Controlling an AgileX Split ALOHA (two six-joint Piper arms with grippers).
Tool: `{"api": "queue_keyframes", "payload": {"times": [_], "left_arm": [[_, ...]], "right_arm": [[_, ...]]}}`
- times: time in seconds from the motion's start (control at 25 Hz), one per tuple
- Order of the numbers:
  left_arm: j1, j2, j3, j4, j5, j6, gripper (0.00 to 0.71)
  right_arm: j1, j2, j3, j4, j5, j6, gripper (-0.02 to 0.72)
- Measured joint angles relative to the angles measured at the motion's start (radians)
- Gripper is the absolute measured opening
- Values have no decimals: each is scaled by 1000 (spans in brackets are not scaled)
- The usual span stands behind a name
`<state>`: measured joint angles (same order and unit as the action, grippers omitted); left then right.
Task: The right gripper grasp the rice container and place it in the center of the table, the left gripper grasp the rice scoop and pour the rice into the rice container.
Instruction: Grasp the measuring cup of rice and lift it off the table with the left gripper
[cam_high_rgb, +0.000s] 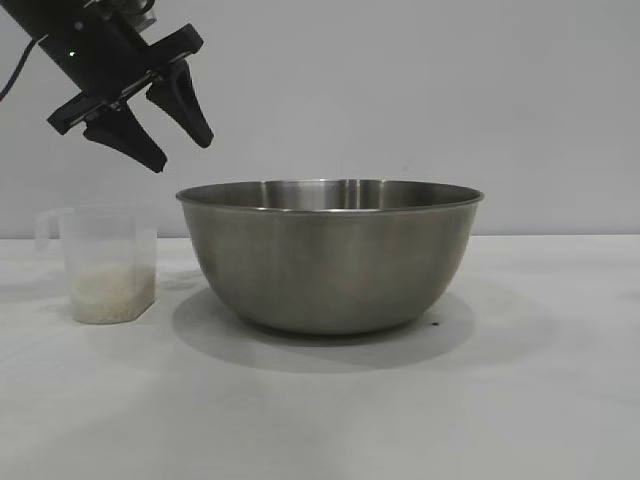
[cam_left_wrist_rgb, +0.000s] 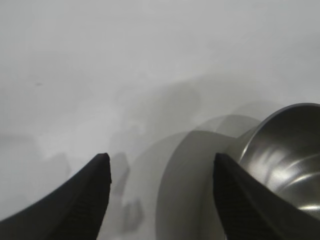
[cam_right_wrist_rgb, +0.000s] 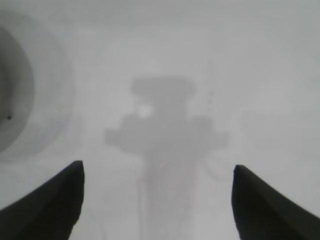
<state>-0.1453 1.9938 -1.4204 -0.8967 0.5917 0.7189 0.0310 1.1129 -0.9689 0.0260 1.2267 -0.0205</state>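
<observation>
The rice container (cam_high_rgb: 330, 260), a large steel bowl, stands upright in the middle of the white table (cam_high_rgb: 520, 400). To its left stands the rice scoop (cam_high_rgb: 105, 250), a clear cup with rice (cam_high_rgb: 112, 293) in its bottom and its handle turned away from the bowl. My left gripper (cam_high_rgb: 183, 155) hangs open in the air above the scoop and the bowl's left rim, touching neither. In the left wrist view this gripper (cam_left_wrist_rgb: 160, 157) holds nothing, with the bowl (cam_left_wrist_rgb: 290, 150) beside one finger. My right gripper (cam_right_wrist_rgb: 157, 166) is open and empty over bare table.
In the right wrist view the arm's own shadow falls on the table (cam_right_wrist_rgb: 270, 75), and a curved grey shadow with a small dark speck (cam_right_wrist_rgb: 8, 117) lies at one edge. A plain pale wall (cam_high_rgb: 420, 90) stands behind the table.
</observation>
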Motion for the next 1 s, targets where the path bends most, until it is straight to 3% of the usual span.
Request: {"api": "queue_keyframes", "payload": {"times": [0.48, 1.0], "left_arm": [[0, 0, 0, -1, 2, 0, 429], [0, 0, 0, -2, 2, 0, 429]], "right_arm": [[0, -600, 362, 0, -4, -4, 538], [0, -1093, 458, 0, -49, -14, 538]]}}
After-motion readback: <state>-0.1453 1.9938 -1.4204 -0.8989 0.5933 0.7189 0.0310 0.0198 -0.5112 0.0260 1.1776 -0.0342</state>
